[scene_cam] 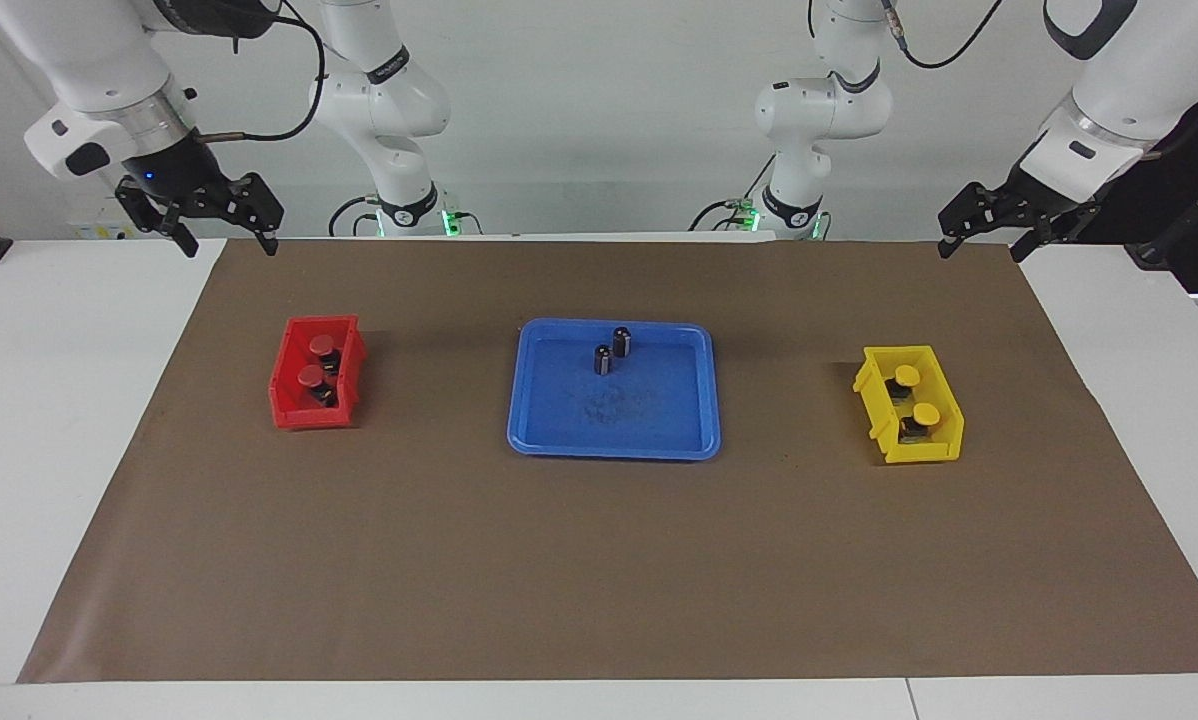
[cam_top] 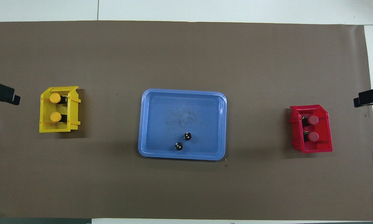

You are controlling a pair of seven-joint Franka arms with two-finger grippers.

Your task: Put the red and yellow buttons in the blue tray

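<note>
Facing view. My right gripper hangs over the brown mat's edge at the right arm's end of the worktop, jaws spread and pinching nothing. My left gripper hangs over the mat's edge at the left arm's end, jaws likewise spread and empty. Both arms wait. The blue tray sits mid-mat; inside it, toward its 12 o'clock rim, stand two dark cylinders, close together, no caps. Two red buttons sit in the red bin at the tray's 9 o'clock. Two yellow buttons sit in the yellow bin at its 3 o'clock. No button is in the tray; I judge the task not yet begun.

Overhead view. The arrangement is turned half round: yellow bin at the tray's 9 o'clock, red bin at its 3 o'clock, cylinders toward its 6 o'clock rim. In each bin the caps lie in a row, one farther from me, one nearer.

Judgement on the step in hand: each arm should take the bin at its own end. Descend straight down over one cap, with the jaws clear of the bin walls and the neighbouring button. Grip below the cap, lift clear of the rim. Set down in the bare part of the tray, away from the cylinders.
</note>
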